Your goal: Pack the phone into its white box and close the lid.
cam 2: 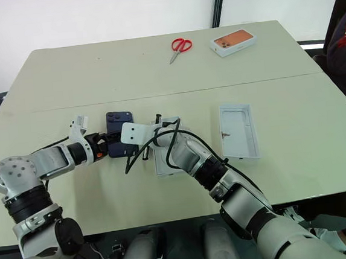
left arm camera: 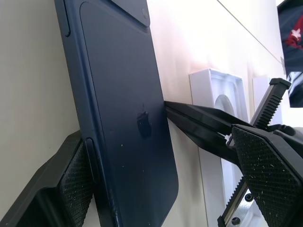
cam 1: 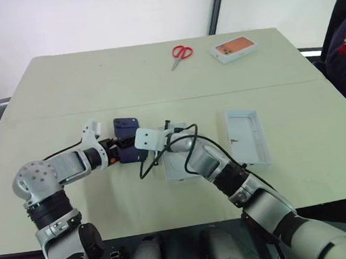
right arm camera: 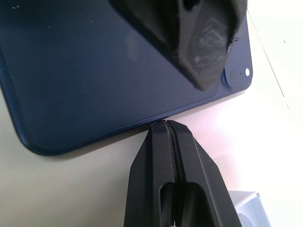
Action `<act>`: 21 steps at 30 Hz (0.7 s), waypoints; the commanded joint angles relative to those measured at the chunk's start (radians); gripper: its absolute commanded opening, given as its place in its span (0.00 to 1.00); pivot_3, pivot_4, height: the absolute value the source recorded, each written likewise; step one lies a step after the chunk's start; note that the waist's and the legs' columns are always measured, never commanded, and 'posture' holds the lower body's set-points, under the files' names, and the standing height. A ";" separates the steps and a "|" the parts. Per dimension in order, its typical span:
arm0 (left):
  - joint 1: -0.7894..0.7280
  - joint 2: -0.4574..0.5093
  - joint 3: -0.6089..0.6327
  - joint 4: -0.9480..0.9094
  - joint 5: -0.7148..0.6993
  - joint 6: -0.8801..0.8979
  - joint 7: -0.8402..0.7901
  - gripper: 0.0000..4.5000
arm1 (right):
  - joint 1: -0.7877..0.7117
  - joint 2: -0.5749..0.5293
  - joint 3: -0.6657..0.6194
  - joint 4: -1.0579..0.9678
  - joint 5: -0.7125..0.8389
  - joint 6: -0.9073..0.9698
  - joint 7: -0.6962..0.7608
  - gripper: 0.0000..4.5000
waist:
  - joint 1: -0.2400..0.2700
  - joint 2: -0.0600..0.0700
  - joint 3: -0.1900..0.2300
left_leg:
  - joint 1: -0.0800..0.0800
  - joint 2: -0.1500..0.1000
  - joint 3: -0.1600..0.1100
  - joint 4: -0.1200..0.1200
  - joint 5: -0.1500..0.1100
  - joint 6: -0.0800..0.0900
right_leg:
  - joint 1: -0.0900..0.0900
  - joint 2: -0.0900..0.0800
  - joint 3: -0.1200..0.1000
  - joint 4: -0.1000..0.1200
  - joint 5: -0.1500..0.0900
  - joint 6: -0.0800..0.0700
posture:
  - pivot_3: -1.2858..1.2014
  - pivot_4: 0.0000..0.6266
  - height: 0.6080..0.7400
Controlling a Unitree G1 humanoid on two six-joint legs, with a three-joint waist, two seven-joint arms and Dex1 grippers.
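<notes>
Left arm reaching in from lower left of the head view, forearm angled toward centre. Left gripper [cam 1: 119, 151] spread wide, one finger pad [left arm camera: 75, 187] against the phone's [left arm camera: 120, 118] long edge, the other pad [left arm camera: 270, 163] apart above the phone's back. Right arm coming up from lower right, bent across to centre-left. Right gripper [right arm camera: 165, 130] closed tight, fingers pressed together, tip meeting the phone's opposite edge.

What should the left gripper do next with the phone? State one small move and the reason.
Probably close the left gripper on the phone: its open fingers already straddle one of the phone's long edges, one pad at that edge, while the shut right gripper braces the opposite edge. The phone lies on the table beside the white box.
</notes>
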 commanded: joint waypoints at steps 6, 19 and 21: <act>-0.013 0.009 0.033 0.004 0.001 0.008 0.013 0.37 | 0.014 0.016 0.023 -0.020 0.000 -0.006 0.018 0.00 | -0.001 0.000 0.000 | 0.000 0.000 0.000 0.000 0.000 0.000 | 0.000 0.000 0.000 0.000 0.000 0.000 | 0.52 0.24 1.00; -0.022 -0.010 0.089 0.023 -0.040 0.008 0.060 0.02 | 0.010 0.009 0.016 -0.036 -0.005 -0.002 0.016 0.00 | -0.001 0.000 0.000 | 0.000 0.000 0.000 0.000 0.000 0.000 | 0.000 0.000 0.000 0.000 0.000 0.000 | 0.52 0.24 1.00; -0.027 -0.015 0.102 0.025 -0.054 0.008 0.073 0.02 | 0.002 0.008 0.008 -0.047 -0.005 0.002 0.017 0.00 | -0.001 0.000 0.000 | 0.000 0.000 0.000 0.000 0.000 0.000 | -0.001 0.000 0.000 0.000 0.000 0.000 | 0.52 0.24 1.00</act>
